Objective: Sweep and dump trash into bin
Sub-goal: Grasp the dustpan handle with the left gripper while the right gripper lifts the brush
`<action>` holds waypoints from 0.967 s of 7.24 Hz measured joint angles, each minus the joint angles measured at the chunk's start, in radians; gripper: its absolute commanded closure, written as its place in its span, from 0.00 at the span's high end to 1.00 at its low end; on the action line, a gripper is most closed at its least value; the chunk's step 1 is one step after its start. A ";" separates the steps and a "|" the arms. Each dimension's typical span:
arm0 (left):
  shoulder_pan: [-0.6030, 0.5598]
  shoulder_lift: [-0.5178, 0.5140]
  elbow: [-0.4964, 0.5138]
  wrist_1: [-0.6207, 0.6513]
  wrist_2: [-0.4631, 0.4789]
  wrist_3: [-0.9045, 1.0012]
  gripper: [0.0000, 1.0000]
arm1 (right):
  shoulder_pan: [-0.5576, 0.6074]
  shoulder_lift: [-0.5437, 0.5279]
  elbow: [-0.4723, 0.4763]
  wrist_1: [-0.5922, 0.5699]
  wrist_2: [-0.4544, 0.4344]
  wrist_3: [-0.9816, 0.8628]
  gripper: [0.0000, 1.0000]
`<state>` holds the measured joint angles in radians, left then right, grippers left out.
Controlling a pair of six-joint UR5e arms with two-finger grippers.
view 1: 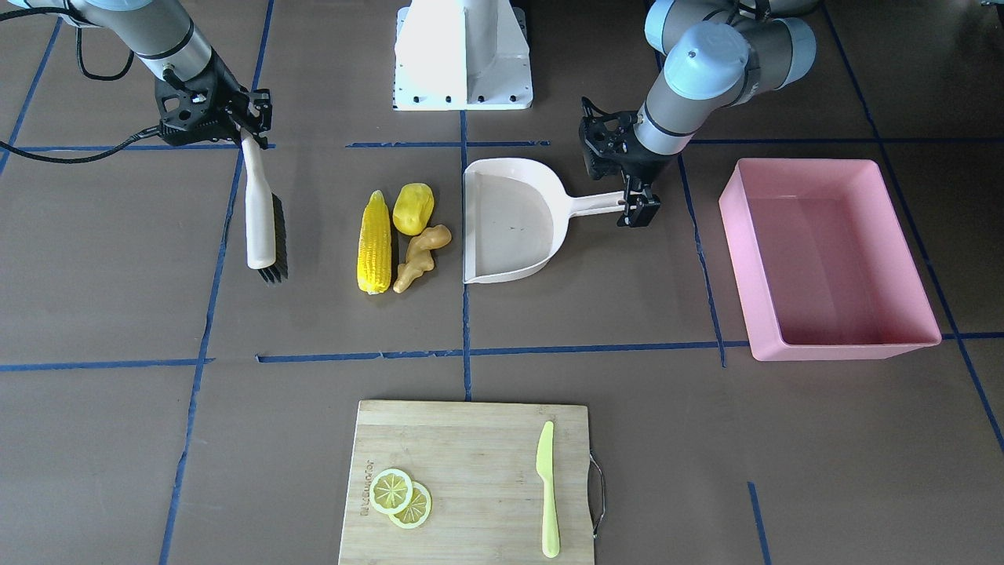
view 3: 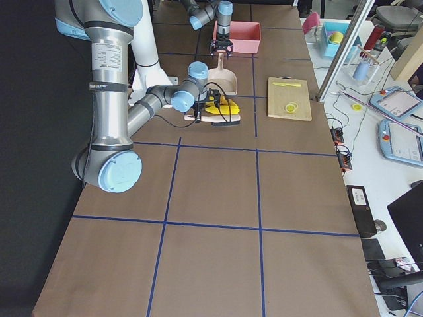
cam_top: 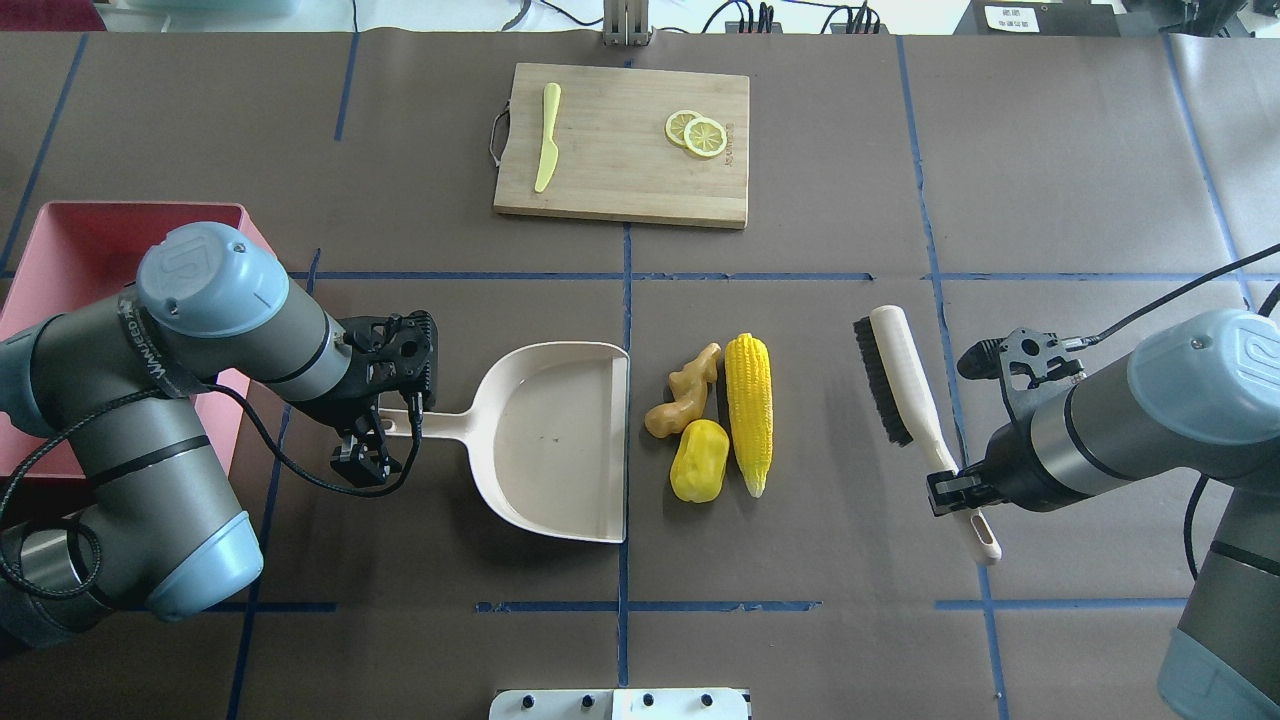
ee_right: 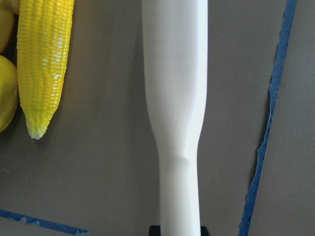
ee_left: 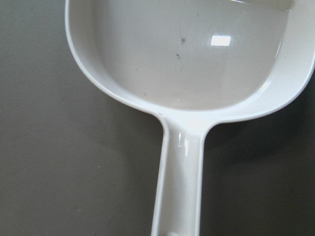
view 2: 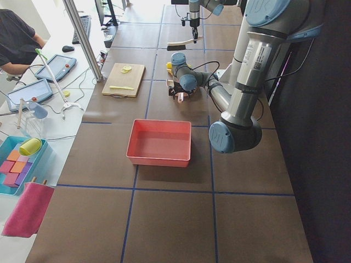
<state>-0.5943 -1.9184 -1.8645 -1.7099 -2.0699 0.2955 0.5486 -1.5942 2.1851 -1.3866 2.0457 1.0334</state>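
Left gripper is open above the end of the dustpan handle; right gripper is clamped on the thin end of the brush handle; neither wrist view shows finger pads clearly.

Room: the dustpan's straight open mouth faces my right, along the blue tape line; the trash sits just beside that mouth; a bare strip of table separates the corn cob from the brush bristles; bare table also on the near side of the pile; the cutting board with lemon slices and knife lies on the far side, well apart from the pile.

Trash: the corn cob's long axis runs near-far, roughly parallel to the dustpan mouth, pointed tip toward me; the pepper lump is at the near end, just beside the cob; the ginger root lies between cob and dustpan mouth, angled, its near end against the pepper lump.

Brush: long axis near-far, slightly tilted; head away from me, bristles turned toward the cob; cannot tell if the bristles touch the table.

Bin: far out on my left, past the left gripper, well apart from the dustpan; long axis near-far; nothing visible in it; partly hidden by my left arm in the overhead view.
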 measured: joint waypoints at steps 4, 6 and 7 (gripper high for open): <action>0.014 -0.018 0.033 0.001 0.001 -0.001 0.41 | -0.043 0.011 -0.009 -0.024 -0.003 0.001 0.05; 0.013 -0.017 0.032 0.015 0.001 -0.004 0.13 | -0.053 0.057 -0.011 -0.097 -0.004 0.000 0.05; 0.012 -0.017 0.028 0.031 0.000 -0.005 0.09 | -0.056 0.071 -0.013 -0.121 -0.005 0.000 0.05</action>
<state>-0.5820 -1.9358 -1.8363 -1.6790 -2.0695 0.2906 0.4927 -1.5229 2.1719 -1.5071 2.0408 1.0339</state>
